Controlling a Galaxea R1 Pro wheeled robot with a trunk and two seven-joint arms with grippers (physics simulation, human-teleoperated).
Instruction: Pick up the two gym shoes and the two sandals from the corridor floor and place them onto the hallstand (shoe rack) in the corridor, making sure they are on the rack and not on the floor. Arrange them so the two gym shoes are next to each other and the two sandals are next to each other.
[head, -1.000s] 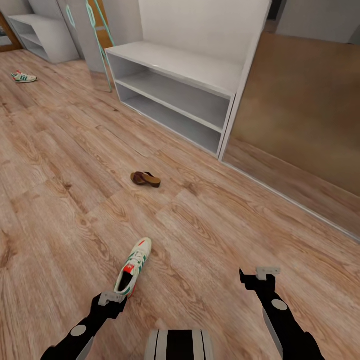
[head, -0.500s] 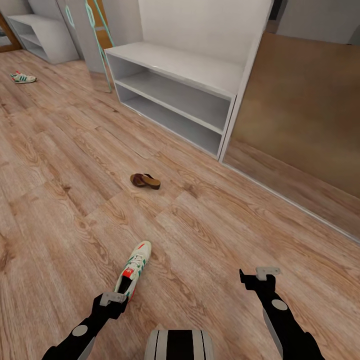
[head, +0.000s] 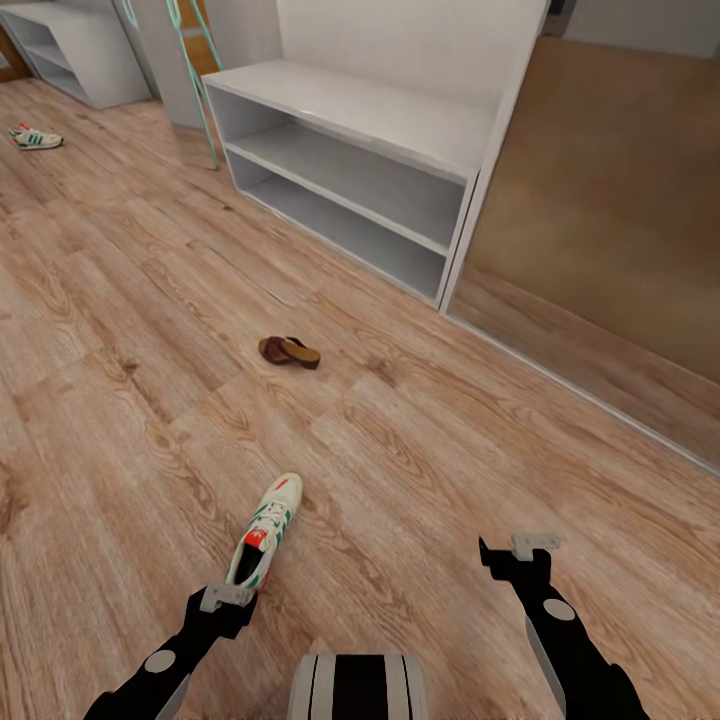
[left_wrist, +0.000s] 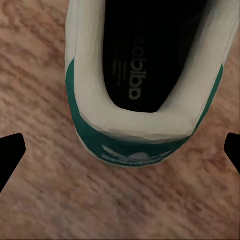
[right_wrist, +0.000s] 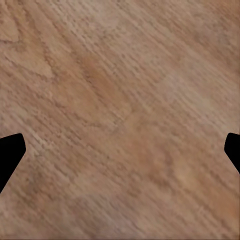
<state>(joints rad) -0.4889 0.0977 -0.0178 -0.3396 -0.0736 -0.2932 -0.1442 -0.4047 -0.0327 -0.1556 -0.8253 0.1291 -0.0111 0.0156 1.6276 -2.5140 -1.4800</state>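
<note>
Head view: two gym shoes (head: 266, 532) (head: 35, 138), apparently one sandal (head: 289, 351).

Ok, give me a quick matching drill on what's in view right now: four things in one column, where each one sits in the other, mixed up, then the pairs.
Things:
1. near gym shoe
2. far gym shoe
3. sandal
4. right tool

Places:
A. on the floor midway between the robot and the hallstand
B. over bare floor, nothing between its fingers
C. just ahead of the left tool, heel toward it
D. far off on the floor, at the head view's upper left

Pairs: 1-C, 2-D, 3-A, 4-B
</note>
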